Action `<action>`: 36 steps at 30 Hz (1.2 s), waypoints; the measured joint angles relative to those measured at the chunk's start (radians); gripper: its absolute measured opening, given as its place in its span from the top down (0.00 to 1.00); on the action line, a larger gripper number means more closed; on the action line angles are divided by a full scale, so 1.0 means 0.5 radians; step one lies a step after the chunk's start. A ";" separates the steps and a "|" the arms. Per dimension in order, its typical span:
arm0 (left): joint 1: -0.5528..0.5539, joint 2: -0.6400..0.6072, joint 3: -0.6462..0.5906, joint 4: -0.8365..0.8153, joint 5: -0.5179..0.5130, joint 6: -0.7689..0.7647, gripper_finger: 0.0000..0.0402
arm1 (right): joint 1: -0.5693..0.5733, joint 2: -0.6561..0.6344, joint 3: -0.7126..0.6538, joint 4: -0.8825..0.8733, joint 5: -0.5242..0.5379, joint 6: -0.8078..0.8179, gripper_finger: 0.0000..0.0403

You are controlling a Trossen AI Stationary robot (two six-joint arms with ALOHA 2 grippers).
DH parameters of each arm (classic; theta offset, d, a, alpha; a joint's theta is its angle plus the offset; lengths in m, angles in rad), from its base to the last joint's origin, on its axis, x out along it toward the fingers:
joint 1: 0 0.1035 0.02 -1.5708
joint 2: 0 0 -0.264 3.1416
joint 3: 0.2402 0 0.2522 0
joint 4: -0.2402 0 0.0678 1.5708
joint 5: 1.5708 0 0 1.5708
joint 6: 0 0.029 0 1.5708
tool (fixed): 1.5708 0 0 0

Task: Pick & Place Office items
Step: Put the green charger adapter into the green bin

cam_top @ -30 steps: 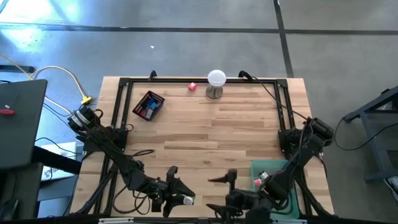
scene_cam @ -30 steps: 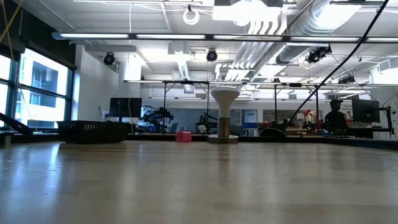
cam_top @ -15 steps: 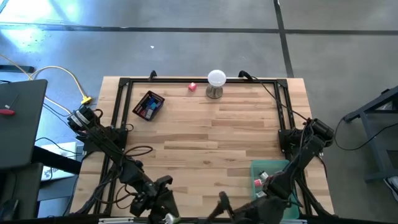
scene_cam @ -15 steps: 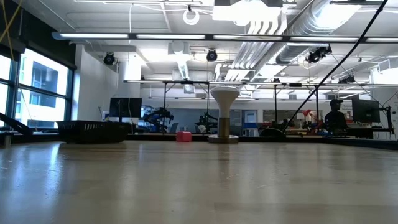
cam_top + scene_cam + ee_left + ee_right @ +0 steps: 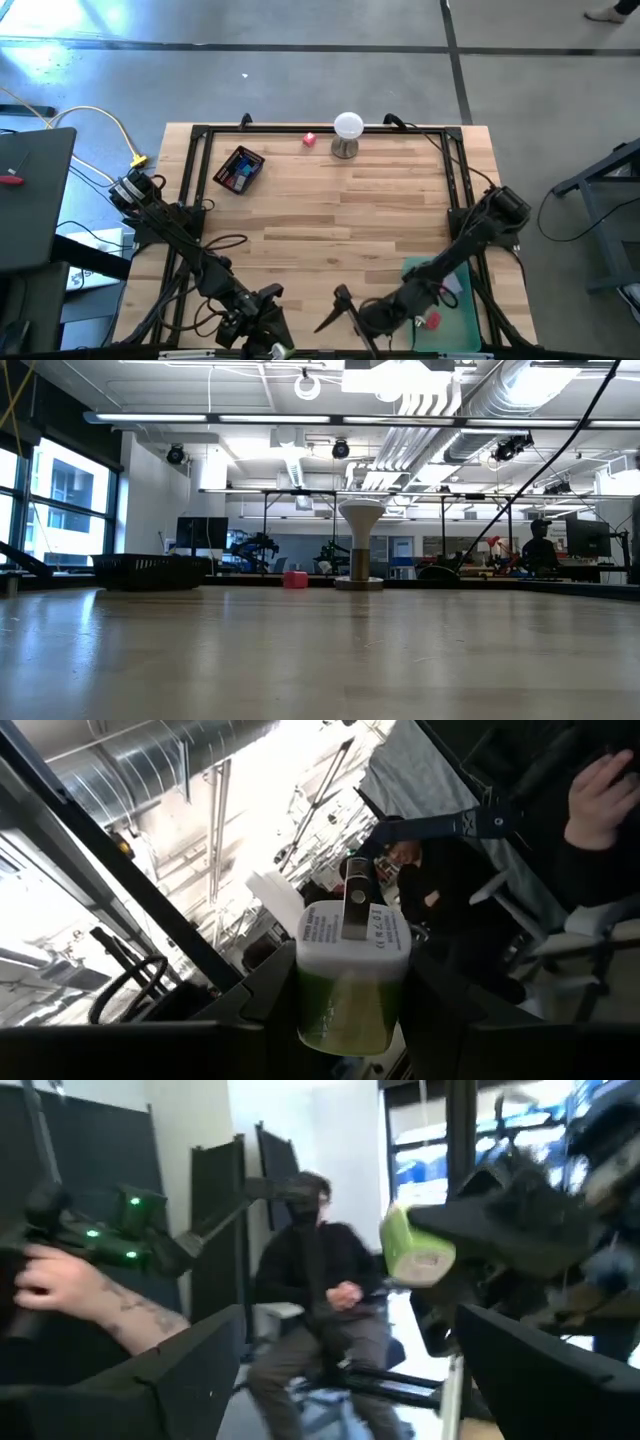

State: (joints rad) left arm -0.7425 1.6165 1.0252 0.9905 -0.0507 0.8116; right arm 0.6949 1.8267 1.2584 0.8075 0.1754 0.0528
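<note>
A small green block with a white printed cap (image 5: 350, 975) is in my left gripper (image 5: 350, 995), which is shut on it at the table's near edge (image 5: 270, 345). My right gripper (image 5: 333, 310) hangs open just to its right with nothing between its fingers. Its wrist view shows the same green block (image 5: 413, 1252) in the other arm's fingers. A pink block (image 5: 310, 140) lies at the far edge, and a black tray of office items (image 5: 239, 169) sits at the far left. A red item (image 5: 432, 320) lies in the green tray (image 5: 414, 268). My left gripper pinches the block's green lower body (image 5: 345, 1010) between its two fingers, one on each side. The white cap (image 5: 352, 932) with its metal tab sticks out past the fingertips. The block is lifted clear of the table, and the fingers tilt upward toward the room.
A white ball on a metal stand (image 5: 347, 127) stands at the far edge, right of the pink block. A black frame (image 5: 320, 130) runs round the tabletop. The wrist views show seated people and a hand (image 5: 60, 1285) beyond the near edge. The wooden middle (image 5: 330, 215) is bare.
My right gripper has moved up and toward the near edge, and has tipped upward. My left gripper has turned and tipped upward near the near edge, keeping hold of the green block.
</note>
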 joint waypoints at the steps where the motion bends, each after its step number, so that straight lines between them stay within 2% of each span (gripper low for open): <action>1: 0.000 0.000 0.000 -0.007 0.000 0.000 0.69 | -0.021 0.000 -0.018 0.009 -0.041 0.059 0.13; 5: 0.000 0.000 0.000 -0.046 -0.030 0.001 0.69 | -0.090 0.000 -0.028 0.031 -0.181 0.307 0.13; 12: 0.046 0.000 0.000 -0.116 -0.112 0.008 0.69 | -0.093 0.000 -0.028 0.009 -0.321 0.311 0.13; 16: 0.089 0.000 0.000 -0.129 -0.112 0.006 0.69 | -0.086 0.000 -0.028 -0.001 -0.220 0.338 0.13; 20: 0.126 0.000 0.000 -0.193 -0.112 -0.022 0.69 | -0.087 0.009 -0.028 -0.088 0.023 0.409 0.13; 22: 0.138 0.001 0.000 -0.198 -0.112 -0.031 0.69 | -0.098 0.019 -0.028 -0.083 0.068 0.427 0.13; 28: 0.144 0.001 0.000 -0.199 -0.111 0.007 0.69 | -0.122 0.020 -0.028 -0.049 0.056 0.462 0.13; 36: 0.192 0.001 0.000 -0.244 -0.098 -0.101 0.69 | -0.143 0.020 -0.028 -0.006 -0.038 0.512 0.13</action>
State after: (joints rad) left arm -0.6463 1.6169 1.0252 0.8686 -0.0994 0.7610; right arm 0.6236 1.8366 1.2442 0.8047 0.1566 0.3086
